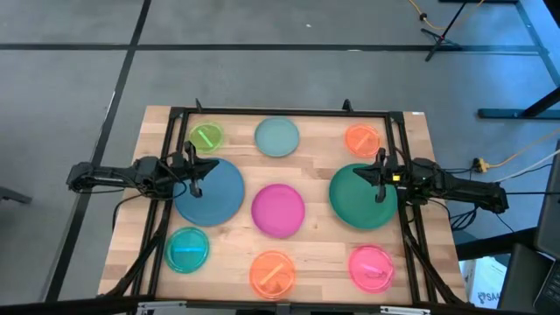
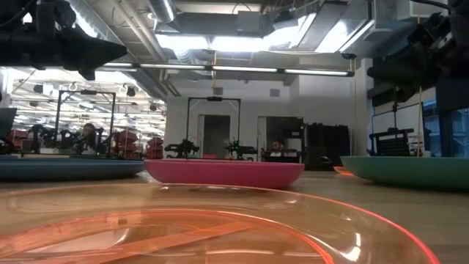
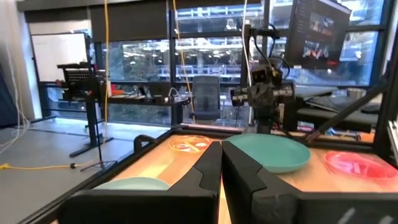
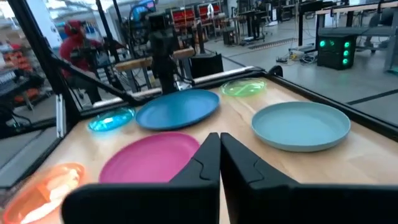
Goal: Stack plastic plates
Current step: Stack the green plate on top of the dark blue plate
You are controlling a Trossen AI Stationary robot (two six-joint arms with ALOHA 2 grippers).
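Nine round plates lie flat and apart on the wooden table. Along the far row are a small lime plate (image 1: 206,136), a pale teal plate (image 1: 276,136) and a small orange plate (image 1: 362,139). In the middle are the large blue plate (image 1: 210,191), the magenta plate (image 1: 278,210) and the dark green plate (image 1: 363,196). Nearest are a cyan plate (image 1: 186,249), a second orange plate (image 1: 272,272) and a pink plate (image 1: 371,267). My left gripper (image 1: 210,169) hangs shut above the blue plate, pointing right. My right gripper (image 1: 360,175) hangs shut above the green plate, pointing left.
A black metal frame (image 1: 280,112) runs around the table top, with rails along the left and right sides under the arms. Bare wood shows between the plates. In the right wrist view a person in red (image 4: 74,37) stands in the room beyond the table.
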